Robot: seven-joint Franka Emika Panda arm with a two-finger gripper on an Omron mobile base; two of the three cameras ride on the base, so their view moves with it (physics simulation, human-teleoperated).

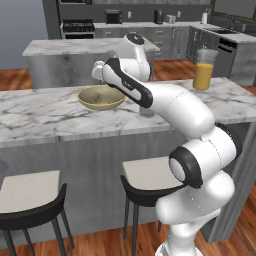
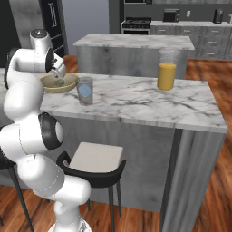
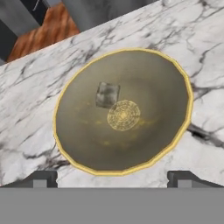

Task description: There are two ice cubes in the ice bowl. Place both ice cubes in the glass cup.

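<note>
I'm at a marble counter (image 2: pixel 136 97) in a rendered kitchen, with stools below it and a juice glass (image 2: pixel 166 70) far off to the right. The bowl (image 3: pixel 122 109) lies directly under the hand, nearly centred ahead of the fingertips. One cube (image 3: pixel 107 94) rests on the bowl floor, a little off the centre medallion, up and to the left as the hand camera sees it. Another cube (image 2: pixel 84 92) looks to be already inside the cup (image 2: pixel 85 90), which stands just beside the bowl on its right in the right base view, though it is small there and I'm not certain. The gripper (image 3: pixel 118 177) hovers above the bowl with its jaws spread wide and nothing between them. The cube is squarish, so no long axis matters. I judge the next descent needs a small shift toward it first.
</note>
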